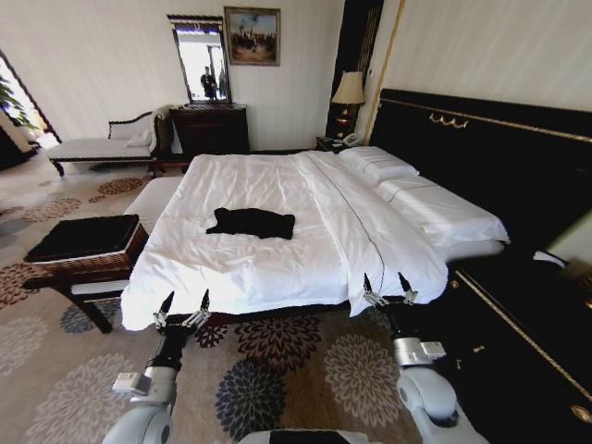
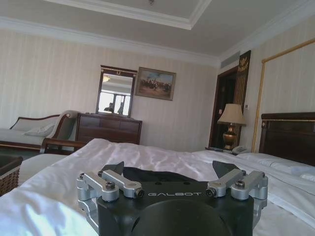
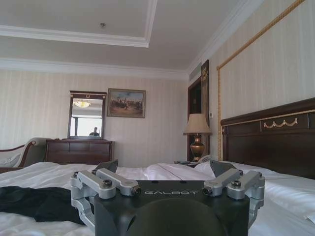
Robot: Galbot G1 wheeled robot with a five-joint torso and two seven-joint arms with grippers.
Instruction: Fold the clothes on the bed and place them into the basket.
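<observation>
The clothes are one black T-shirt (image 1: 250,222) lying crumpled in the middle of the bed's white duvet (image 1: 250,268). The dark woven basket (image 1: 81,239) stands on wooden legs beside the bed, on my left. My left gripper (image 1: 186,301) is open at the duvet's near edge, short of the shirt. My right gripper (image 1: 385,282) is open too, at the near right corner. In the left wrist view the open left gripper (image 2: 170,168) points across the duvet (image 2: 59,177) at the T-shirt (image 2: 147,173), with the basket (image 2: 7,178) at the side. The right wrist view has the right gripper (image 3: 162,167) and the T-shirt (image 3: 34,201).
A tall black headboard (image 1: 481,157) and white pillows (image 1: 407,190) lie to my right. A white bench (image 1: 153,196) sits beyond the basket. A chaise longue (image 1: 102,146), dresser (image 1: 210,128) and lamp (image 1: 349,90) line the far wall. Patterned carpet (image 1: 277,370) lies between me and the bed.
</observation>
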